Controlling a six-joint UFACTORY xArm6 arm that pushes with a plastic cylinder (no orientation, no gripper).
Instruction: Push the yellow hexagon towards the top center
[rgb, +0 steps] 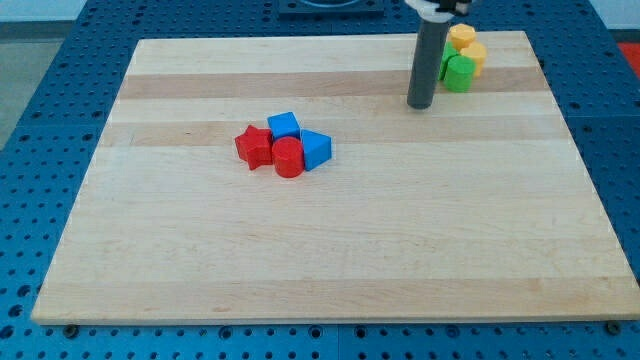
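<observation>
The near edge of the wooden counter (330, 312) runs along the view's bottom, with nothing on that stretch of wood.

My tip (420, 105) is the plain end of a dark upright rod, so the fingers have no apart-or-together state to report. It rests on the counter in the upper right, just to the view's left of a small cluster of blocks.

Closest to it is a green block (461, 73), shape hard to make out, and a sliver of green seems to show right beside the rod. Touching the green block's upper right is a yellow block (475, 57) with round-looking sides. A second yellow block (461, 37) sits just above, close to the counter's top edge, with flat-looking sides, which I take for the yellow hexagon.

Well apart, left of centre, four blocks huddle together: a red star (254, 146), a red cylinder (288, 157), a blue cube (284, 126) and a blue triangle (316, 149).

A blue perforated surface (40, 100) surrounds the counter.
</observation>
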